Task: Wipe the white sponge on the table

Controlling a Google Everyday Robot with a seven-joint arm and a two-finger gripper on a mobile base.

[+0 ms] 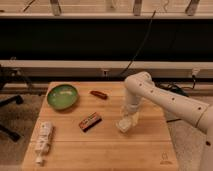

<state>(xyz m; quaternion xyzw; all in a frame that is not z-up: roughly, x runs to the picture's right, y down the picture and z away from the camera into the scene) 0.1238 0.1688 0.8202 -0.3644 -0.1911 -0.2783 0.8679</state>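
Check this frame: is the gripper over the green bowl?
No. The gripper is raised with the white sponge right of the table's middle, while the green bowl sits apart at the far left.

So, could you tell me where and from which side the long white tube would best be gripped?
Probably from above, across the narrow middle of the white tube. It lies flat near the table's left front edge, cap toward the front, with clear wood on both long sides. The gripper is far off, raised over bare wood.
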